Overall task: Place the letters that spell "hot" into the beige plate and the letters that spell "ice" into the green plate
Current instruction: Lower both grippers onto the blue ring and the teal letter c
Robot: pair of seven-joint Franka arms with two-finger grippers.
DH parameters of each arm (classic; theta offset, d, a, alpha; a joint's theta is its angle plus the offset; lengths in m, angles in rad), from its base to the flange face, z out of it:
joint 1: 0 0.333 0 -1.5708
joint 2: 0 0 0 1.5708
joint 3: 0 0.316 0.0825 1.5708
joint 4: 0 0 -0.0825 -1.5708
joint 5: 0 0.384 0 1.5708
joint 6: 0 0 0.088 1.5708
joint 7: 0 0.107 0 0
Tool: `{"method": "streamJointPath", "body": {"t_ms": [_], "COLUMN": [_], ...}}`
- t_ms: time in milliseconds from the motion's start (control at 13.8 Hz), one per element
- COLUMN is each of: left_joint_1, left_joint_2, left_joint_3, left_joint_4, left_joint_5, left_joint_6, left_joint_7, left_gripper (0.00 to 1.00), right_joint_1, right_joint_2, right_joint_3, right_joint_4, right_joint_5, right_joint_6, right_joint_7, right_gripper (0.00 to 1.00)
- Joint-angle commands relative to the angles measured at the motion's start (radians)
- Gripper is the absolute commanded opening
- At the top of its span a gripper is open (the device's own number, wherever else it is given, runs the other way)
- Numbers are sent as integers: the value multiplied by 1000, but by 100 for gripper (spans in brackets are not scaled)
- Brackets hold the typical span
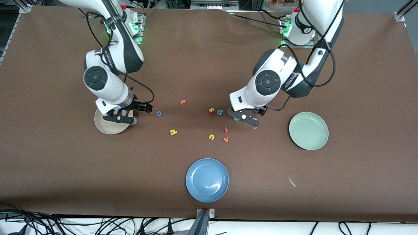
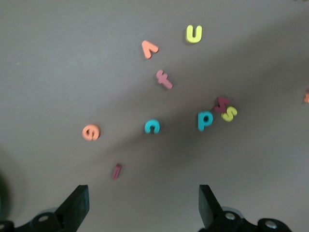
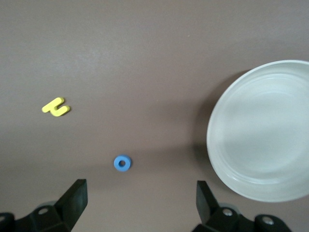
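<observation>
My right gripper (image 1: 121, 118) hangs open over the rim of the beige plate (image 1: 106, 128), which also shows in the right wrist view (image 3: 260, 130). The blue o (image 1: 159, 113) (image 3: 122, 163) lies just ahead of its open fingers (image 3: 77, 193); the yellow h (image 1: 173, 132) (image 3: 56, 107) is nearer the front camera. My left gripper (image 1: 246, 118) (image 2: 142, 195) is open above the letter cluster. The maroon i (image 2: 116, 170) lies closest to it, then the teal c (image 2: 152, 126) and orange e (image 2: 91, 132). A reddish t (image 1: 226, 129) (image 2: 164, 79) lies beside them. The green plate (image 1: 308, 130) is empty.
A blue plate (image 1: 207, 180) sits near the front edge. Other letters: yellow u (image 1: 211, 137), orange v (image 1: 225, 139), teal d (image 1: 220, 112), a dark red letter touching the yellow s (image 1: 211, 110), and a lone orange letter (image 1: 183, 102). A paper scrap (image 1: 291, 182) lies toward the left arm's end.
</observation>
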Motion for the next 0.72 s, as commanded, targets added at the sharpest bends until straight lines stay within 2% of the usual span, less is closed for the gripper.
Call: {"method": "streamJointPath", "body": {"t_ms": [0, 72, 145, 217, 290, 507, 652], "left_joint_1": [-22, -28, -28, -30, -33, -59, -71], "left_joint_2": [74, 96, 112, 125, 140, 166, 177], "left_joint_3": [8, 9, 8, 8, 8, 12, 12], "left_joint_4": [22, 21, 21, 21, 21, 4, -10], "left_joint_5": [20, 20, 20, 20, 20, 30, 129], "left_joint_6": [61, 78, 87, 102, 119, 179, 182], "left_joint_7": [-14, -28, -43, -46, -51, -112, -166], "left_gripper": [99, 95, 86, 76, 61, 60, 60], "right_joint_1": [7, 7, 9, 9, 9, 11, 11], "right_joint_2": [42, 71, 99, 126, 145, 170, 177], "right_joint_3": [38, 53, 73, 86, 89, 89, 89], "right_joint_4": [-48, -47, -47, -45, -47, -45, -45], "right_joint_5": [17, 17, 17, 17, 17, 15, 17], "right_joint_6": [122, 164, 196, 218, 239, 242, 239], "right_joint_7": [53, 99, 133, 149, 158, 158, 160], "right_gripper": [100, 100, 100, 100, 100, 100, 100]}}
